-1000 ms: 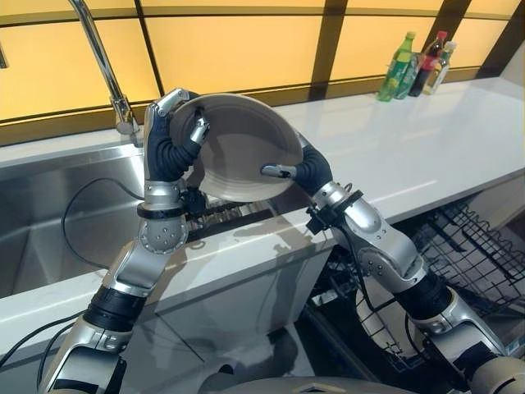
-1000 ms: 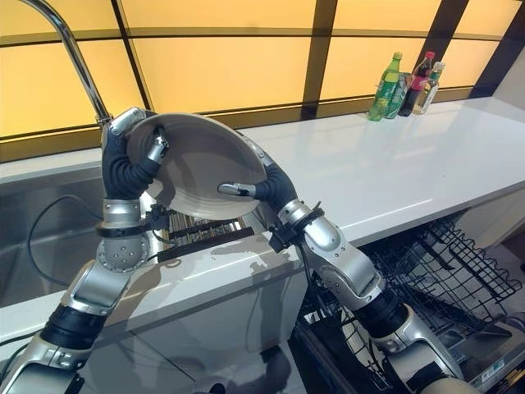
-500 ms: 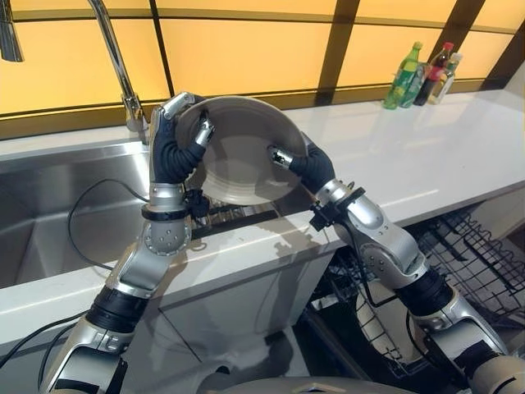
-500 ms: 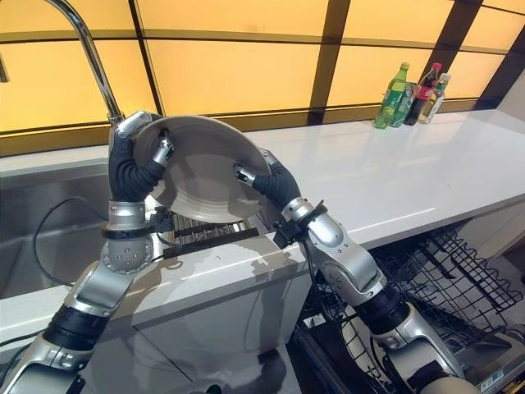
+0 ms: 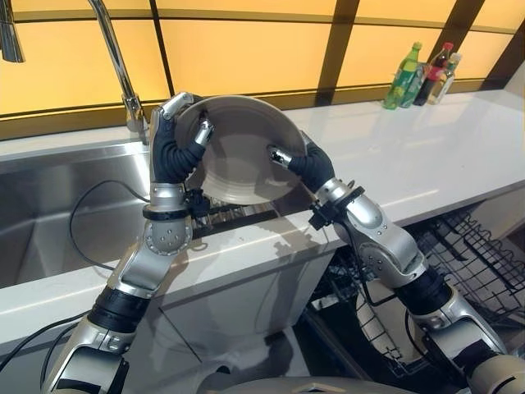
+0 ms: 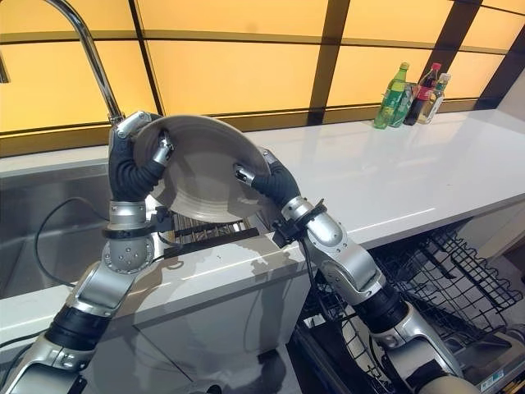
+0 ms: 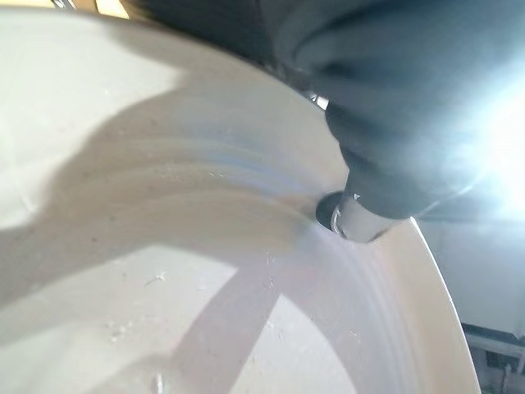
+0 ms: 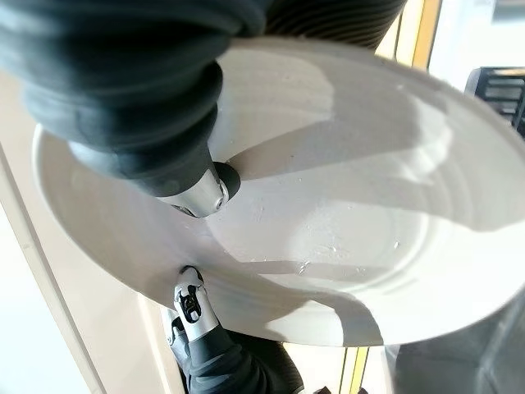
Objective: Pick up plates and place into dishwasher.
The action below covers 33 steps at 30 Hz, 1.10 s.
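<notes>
- Left hand [image 5: 174, 135] + right hand [image 5: 297, 164] both grip round grey ceramic plate [image 5: 242, 148], tilted above steel sink [image 5: 57, 217].
- Chrome tap [image 5: 115, 61] left of plate.
- Black wire dishwasher rack [image 5: 472, 254] open, well right of sink; bottles [image 5: 422, 74] far back on white counter [image 5: 410, 156].

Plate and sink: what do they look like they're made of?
The plate, held up by the left hand and right hand, looks like glazed ceramic: off-white, opaque, with a soft sheen and faint rings; hard plastic can't be excluded. The sink looks like brushed stainless steel: grey, with dull streaky reflections.
</notes>
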### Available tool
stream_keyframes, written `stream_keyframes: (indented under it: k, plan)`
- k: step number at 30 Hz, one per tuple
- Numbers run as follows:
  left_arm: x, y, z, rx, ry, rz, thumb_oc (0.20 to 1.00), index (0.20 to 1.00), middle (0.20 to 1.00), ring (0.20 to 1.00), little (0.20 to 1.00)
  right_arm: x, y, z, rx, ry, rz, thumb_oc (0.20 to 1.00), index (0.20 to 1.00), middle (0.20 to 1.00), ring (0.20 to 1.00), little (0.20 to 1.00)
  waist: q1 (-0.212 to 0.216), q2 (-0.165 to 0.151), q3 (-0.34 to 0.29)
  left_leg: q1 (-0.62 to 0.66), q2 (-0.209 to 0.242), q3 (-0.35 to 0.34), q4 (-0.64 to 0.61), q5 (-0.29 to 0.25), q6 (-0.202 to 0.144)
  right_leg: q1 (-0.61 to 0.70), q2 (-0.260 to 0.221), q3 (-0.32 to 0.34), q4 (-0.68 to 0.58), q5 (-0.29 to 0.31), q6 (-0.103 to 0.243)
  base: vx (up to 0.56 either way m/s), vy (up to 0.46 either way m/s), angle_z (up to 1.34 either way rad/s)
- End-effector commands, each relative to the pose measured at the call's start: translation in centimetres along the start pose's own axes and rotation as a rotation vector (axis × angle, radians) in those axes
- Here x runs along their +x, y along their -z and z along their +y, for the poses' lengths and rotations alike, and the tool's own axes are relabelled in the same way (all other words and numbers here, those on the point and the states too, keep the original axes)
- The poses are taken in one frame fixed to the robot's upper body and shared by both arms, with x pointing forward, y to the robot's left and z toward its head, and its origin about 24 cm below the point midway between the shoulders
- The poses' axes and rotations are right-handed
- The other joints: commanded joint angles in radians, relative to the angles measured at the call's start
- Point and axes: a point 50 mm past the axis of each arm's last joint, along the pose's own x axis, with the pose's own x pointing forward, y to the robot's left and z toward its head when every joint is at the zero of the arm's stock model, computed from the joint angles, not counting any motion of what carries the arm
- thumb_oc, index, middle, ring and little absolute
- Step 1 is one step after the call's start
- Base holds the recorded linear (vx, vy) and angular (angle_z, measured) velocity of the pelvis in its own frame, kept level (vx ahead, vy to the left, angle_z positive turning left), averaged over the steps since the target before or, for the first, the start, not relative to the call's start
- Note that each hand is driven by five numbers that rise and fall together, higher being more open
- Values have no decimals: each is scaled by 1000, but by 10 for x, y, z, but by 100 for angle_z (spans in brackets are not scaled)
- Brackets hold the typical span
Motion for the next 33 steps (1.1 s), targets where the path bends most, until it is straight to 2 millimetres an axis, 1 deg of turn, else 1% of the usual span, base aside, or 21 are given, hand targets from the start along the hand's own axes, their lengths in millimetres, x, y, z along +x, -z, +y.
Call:
stream_keyframes:
  k: [1, 2, 5, 9, 12, 16, 19, 22, 24, 25, 26, 28, 30, 33]
  plan:
    - [29, 0, 18, -122, -252, 25, 1000, 1000, 1000, 1000, 1000, 14, -41, 11, -152, -70, -188, 200, 200, 200, 200, 200, -12, 31, -40, 15, -28, 35, -13, -44, 54, -89, 28, 14, 164, -70, -14, -38, -12, 0]
    - [28, 3, 30, -129, -327, 37, 1000, 1000, 1000, 1000, 1000, 11, -43, 5, -172, -35, -191, 200, 200, 200, 200, 200, -14, 31, -42, 15, -26, 36, -14, -44, 54, -90, 27, 15, 162, -70, -14, -38, -16, -1]
    - [27, 2, 53, -75, -447, 17, 1000, 1000, 1000, 1000, 1000, 3, -50, -15, -244, 66, -207, 200, 200, 200, 200, 200, -22, 33, -44, 4, -22, 37, -10, -37, 50, -96, 30, 16, 153, -59, -17, -62, -17, -1]
    - [29, 1, 73, -23, -531, 15, 1000, 1000, 1000, 1000, 1000, -13, -56, -40, -329, 169, -199, 200, 200, 200, 200, 200, -41, 35, -47, 0, -14, 45, -11, -35, 42, -99, 33, 24, 138, -52, -19, -37, -13, -2]
    - [24, 6, 87, 2, -580, 29, 1000, 1000, 1000, 1000, 1000, -29, -57, -62, -396, 258, -177, 200, 200, 200, 200, 200, -56, 37, -50, 3, -7, 55, -14, -36, 37, -97, 36, 33, 122, -46, -22, -19, -20, -4]
    - [18, 10, 100, 48, -592, 61, 1000, 1000, 1000, 1000, 1000, -57, -62, -93, -498, 434, -165, 200, 200, 200, 200, 200, -80, 36, -54, 9, 2, 71, -21, -38, 31, -94, 42, 51, 101, -37, -21, -4, -67, -5]
    - [10, 15, 110, 72, -604, 87, 1000, 1000, 1000, 1000, 1000, -79, -67, -110, -568, 555, -166, 200, 200, 200, 200, 200, -103, 37, -55, 13, 10, 86, -22, -41, 29, -97, 48, 69, 91, -30, -22, 7, -86, -17]
    - [6, 19, 118, 99, -600, 109, 1000, 1000, 1000, 1000, 1000, -95, -68, -123, -638, 657, -142, 200, 200, 200, 200, 200, -119, 41, -56, 18, 18, 101, -24, -43, 26, -99, 54, 83, 84, -26, -23, 28, -87, -18]
    - [2, 21, 127, 131, -596, 133, 1000, 1000, 1000, 1000, 1000, -112, -68, -132, -651, 744, -124, 200, 200, 200, 200, 200, -137, 45, -54, 22, 25, 114, -24, -44, 25, -101, 61, 101, 79, -24, -25, 49, -122, -21]
    - [1, 22, 128, 136, -596, 139, 1000, 1000, 1000, 1000, 1000, -116, -68, -134, -654, 766, -121, 200, 200, 200, 200, 200, -139, 46, -53, 23, 28, 118, -25, -45, 24, -101, 63, 106, 78, -23, -26, 47, -140, -18]
    - [-2, 24, 133, 155, -602, 151, 1000, 1000, 1000, 1000, 1000, -126, -67, -139, -666, 822, -118, 200, 200, 200, 200, 200, -152, 50, -50, 25, 34, 126, -26, -45, 23, -103, 66, 116, 77, -23, -26, 36, -117, -22]
    - [-5, 27, 137, 167, -603, 167, 1000, 1000, 1000, 1000, 1000, -138, -67, -144, -688, 893, -108, 200, 200, 200, 200, 200, -162, 53, -47, 28, 41, 135, -27, -46, 21, -104, 70, 127, 75, -22, -27, 43, -125, -27]
    - [-10, 28, 144, 192, -607, 178, 1000, 1000, 1000, 1000, 1000, -155, -64, -151, -708, 961, -77, 200, 200, 200, 200, 200, -178, 60, -39, 30, 52, 147, -28, -43, 17, -104, 72, 138, 71, -20, -26, 51, -133, -19]
    - [-15, 30, 149, 212, -604, 198, 1000, 1000, 1000, 1000, 1000, -173, -57, -157, -722, 1021, -15, 200, 200, 200, 200, 200, -191, 68, -32, 28, 70, 160, -29, -36, 8, -106, 74, 147, 65, -19, -25, 45, -127, -18]
